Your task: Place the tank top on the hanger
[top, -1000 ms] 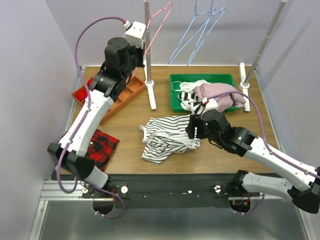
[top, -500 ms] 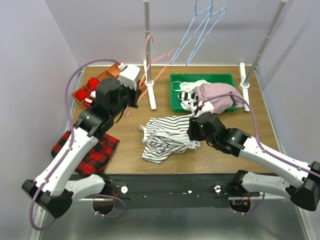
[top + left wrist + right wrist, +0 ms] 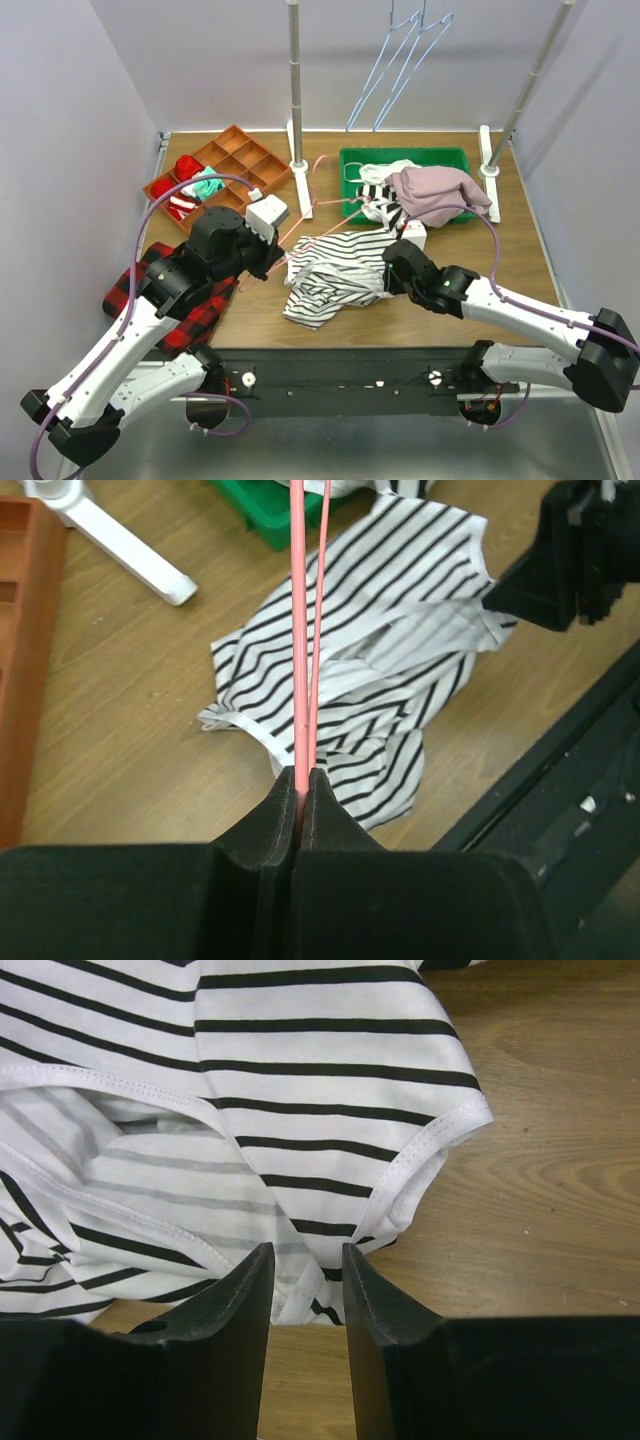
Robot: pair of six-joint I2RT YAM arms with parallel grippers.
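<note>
Left jaws pinch the stiff hanger (image 3: 300,630) wire; right jaws, part open, straddle the hem of the limp, light tank top (image 3: 300,1110) on the tabletop (image 3: 560,1160), so I'd grip that seamed edge.

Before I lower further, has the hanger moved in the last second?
Yes. The hanger has come down from the top of the left rack pole to above the tank top, clamped in the left gripper.

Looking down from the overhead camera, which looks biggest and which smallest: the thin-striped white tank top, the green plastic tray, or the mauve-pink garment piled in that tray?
1. Largest, too alike to rank: the thin-striped white tank top and the green plastic tray.
2. Smallest: the mauve-pink garment.
</note>
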